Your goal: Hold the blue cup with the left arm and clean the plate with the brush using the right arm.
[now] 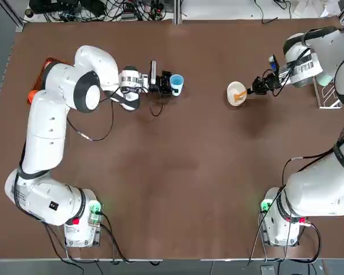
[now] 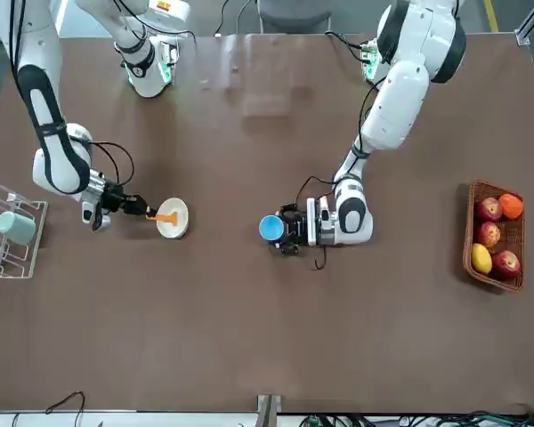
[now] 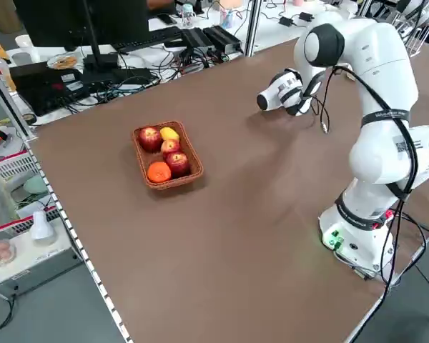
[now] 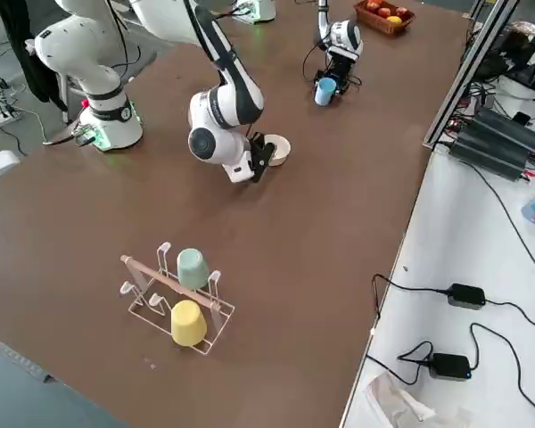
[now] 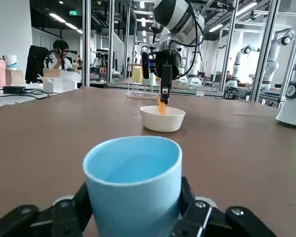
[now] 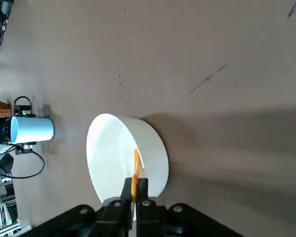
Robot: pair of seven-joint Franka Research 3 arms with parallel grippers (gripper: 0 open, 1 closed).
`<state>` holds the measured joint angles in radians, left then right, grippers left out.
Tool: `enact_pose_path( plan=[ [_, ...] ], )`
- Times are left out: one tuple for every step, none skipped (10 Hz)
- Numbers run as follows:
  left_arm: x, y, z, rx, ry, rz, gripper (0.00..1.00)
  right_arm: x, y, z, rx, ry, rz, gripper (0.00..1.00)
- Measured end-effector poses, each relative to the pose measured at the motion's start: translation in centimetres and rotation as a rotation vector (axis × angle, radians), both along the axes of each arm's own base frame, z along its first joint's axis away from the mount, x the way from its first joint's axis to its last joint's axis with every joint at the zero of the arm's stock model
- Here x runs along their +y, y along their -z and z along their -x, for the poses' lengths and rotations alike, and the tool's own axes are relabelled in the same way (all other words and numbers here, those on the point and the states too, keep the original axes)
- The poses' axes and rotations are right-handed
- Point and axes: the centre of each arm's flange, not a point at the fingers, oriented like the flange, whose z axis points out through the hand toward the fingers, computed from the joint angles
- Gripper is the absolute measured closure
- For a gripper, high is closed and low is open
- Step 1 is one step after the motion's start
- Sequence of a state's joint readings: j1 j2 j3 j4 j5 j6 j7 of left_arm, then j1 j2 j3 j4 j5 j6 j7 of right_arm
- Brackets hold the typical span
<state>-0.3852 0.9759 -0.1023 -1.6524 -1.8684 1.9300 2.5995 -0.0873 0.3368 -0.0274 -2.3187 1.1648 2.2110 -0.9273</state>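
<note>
Blue cup (image 5: 132, 182): upright on the brown table (image 1: 178, 172), near the top middle in the overhead view, pinched at its lower wall by the left gripper (image 5: 133, 217), jaws pressed in on either side. Looks thin-walled plastic, light and a little springy, smooth enough to slip or tip if squeezed near the rim; best held low on the wall, as here, with modest pressure.

Plate (image 6: 126, 158): well apart from the cup, toward the right arm's side, flat on the table. Shallow, light, unsecured; likely to skate or flip under sideways scrubbing, so downward strokes toward its middle seem safer.

Brush (image 6: 135, 170): short orange handle clamped in the right gripper (image 6: 134, 197), jaws shut tight on it, bristle end dipping into the plate. Stiff handle, soft tip; grip near the handle's back end.

Farther out: wire rack (image 4: 174, 308) with two cups, fruit basket (image 2: 497, 236).
</note>
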Motion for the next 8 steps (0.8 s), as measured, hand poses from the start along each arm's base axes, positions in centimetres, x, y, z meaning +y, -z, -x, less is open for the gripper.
enact_pose_path(
  plan=[
    [0.0, 0.0, 0.0, 0.000, 0.000, 0.000, 0.30, 0.0, -0.2, -0.1, 0.010, 0.013, -0.001, 0.95],
    [0.0, 0.0, 0.0, 0.000, 0.000, 0.000, 0.28, 0.0, -0.5, -0.3, 0.017, 0.026, -0.003, 0.95],
    [0.0, 0.0, 0.0, -0.001, 0.000, -0.001, 0.26, 0.1, -0.9, -0.4, 0.020, 0.033, -0.007, 0.95],
    [0.0, 0.0, 0.0, -0.007, 0.000, -0.001, 0.30, 0.1, -1.3, -0.5, 0.018, 0.036, -0.009, 0.95],
    [0.0, 0.0, -0.1, -0.012, 0.000, -0.001, 0.32, 0.2, -1.6, -0.6, 0.020, 0.043, -0.010, 0.95],
    [0.1, 0.0, -0.2, -0.016, -0.001, -0.002, 0.32, 0.4, -2.2, -0.8, 0.028, 0.054, -0.014, 0.95],
    [0.2, 0.0, -0.2, -0.017, -0.002, -0.002, 0.32, 1.0, -3.0, -1.0, 0.036, 0.062, -0.019, 0.95],
    [0.2, 0.0, -0.2, -0.018, -0.002, -0.003, 0.32, 1.7, -4.1, -1.2, 0.044, 0.067, -0.019, 0.95]
  ],
)
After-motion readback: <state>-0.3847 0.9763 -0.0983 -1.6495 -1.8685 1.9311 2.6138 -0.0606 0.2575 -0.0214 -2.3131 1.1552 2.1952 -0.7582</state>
